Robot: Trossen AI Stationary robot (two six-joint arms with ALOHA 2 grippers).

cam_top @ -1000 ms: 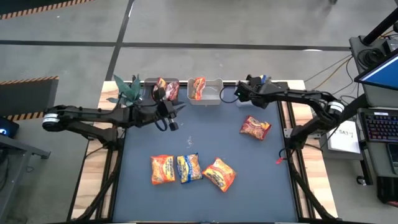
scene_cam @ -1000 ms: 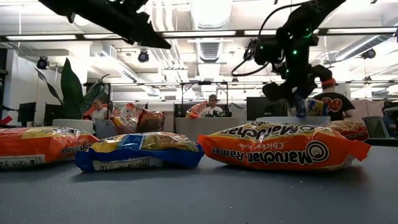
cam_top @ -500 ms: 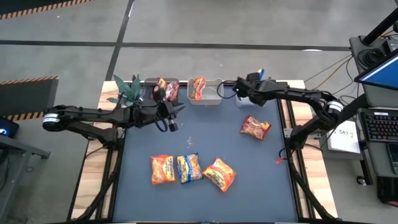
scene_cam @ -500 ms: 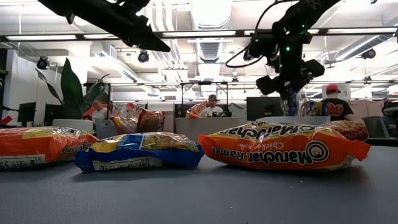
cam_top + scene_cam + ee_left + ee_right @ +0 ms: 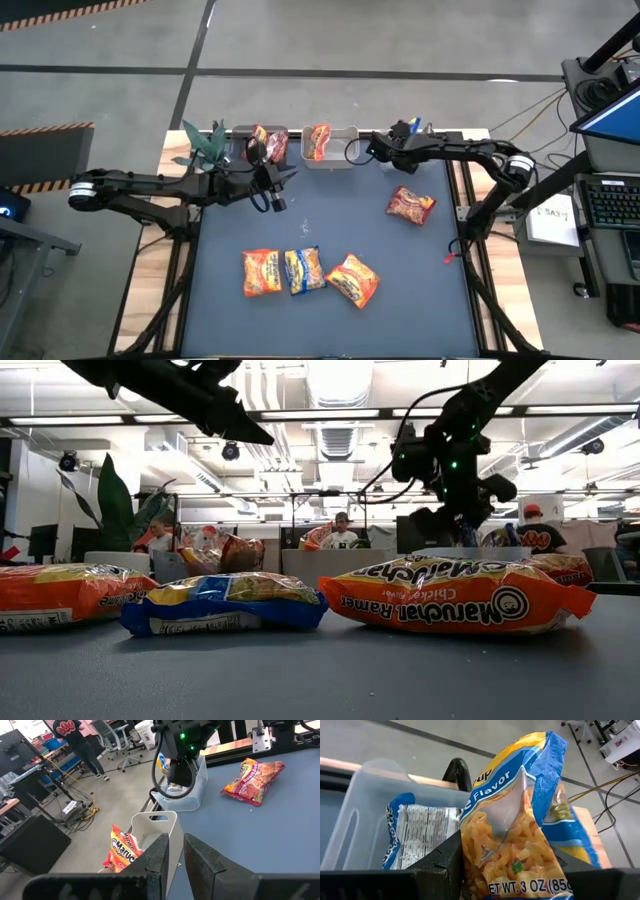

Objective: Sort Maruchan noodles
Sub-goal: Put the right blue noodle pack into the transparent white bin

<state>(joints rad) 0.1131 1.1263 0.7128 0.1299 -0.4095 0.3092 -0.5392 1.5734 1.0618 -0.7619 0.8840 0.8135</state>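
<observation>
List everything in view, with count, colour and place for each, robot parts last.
table: one, dark blue-grey, under both arms
bins: three, clear, along the far edge
orange packets: three, two at the table's front, one in the middle bin
blue packets: four, one between the front orange two, two in the right bin, one held
red packets: one on the table's right, at least one in the left bin
plant: one, green, far left corner
people: at least two, in the room behind
left claw: empty, by the bins
right claw: above the right bin, holding a blue packet
</observation>
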